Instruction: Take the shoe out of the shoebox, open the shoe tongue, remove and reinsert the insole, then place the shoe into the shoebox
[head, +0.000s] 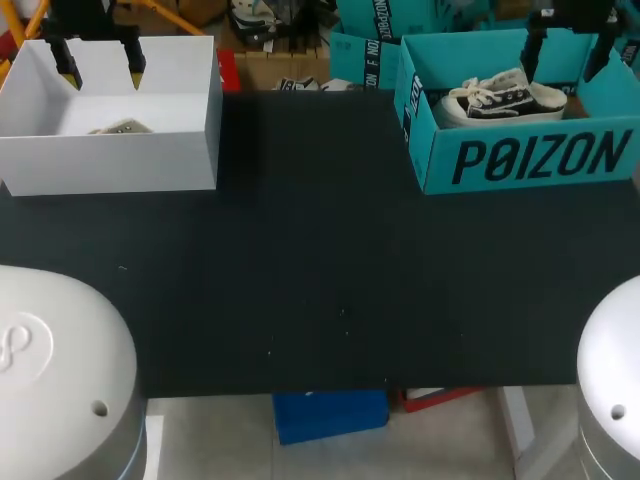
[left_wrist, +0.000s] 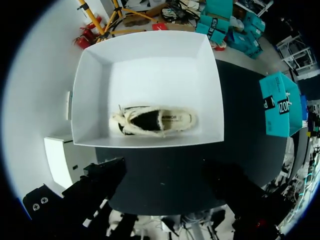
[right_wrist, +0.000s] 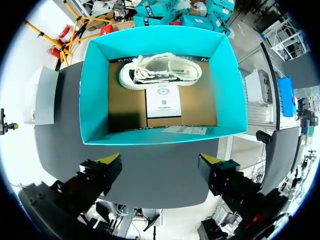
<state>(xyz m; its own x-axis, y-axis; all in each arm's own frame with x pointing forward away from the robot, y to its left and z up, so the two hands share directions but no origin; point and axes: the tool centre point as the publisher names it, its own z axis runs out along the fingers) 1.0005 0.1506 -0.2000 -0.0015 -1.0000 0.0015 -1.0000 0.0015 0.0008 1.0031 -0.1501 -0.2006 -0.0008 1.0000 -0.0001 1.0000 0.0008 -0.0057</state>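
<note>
White box (head: 110, 150) at the left of the bench (head: 320, 250) holds a cream-lined shoe (left_wrist: 152, 120), with the left gripper (head: 102, 73) hanging above it, fingers spread and empty. Over on the right, a black canvas sneaker (head: 505, 97) lies inside the teal shoebox (head: 530, 160), the right gripper (head: 565, 60) above it with fingers apart too. Nothing looks started; every step is yet to do

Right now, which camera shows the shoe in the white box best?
The left wrist view: it looks down into the white box, so the whole shoe shows. The head view catches only a sliver over the wall; the right wrist view, none.
</note>
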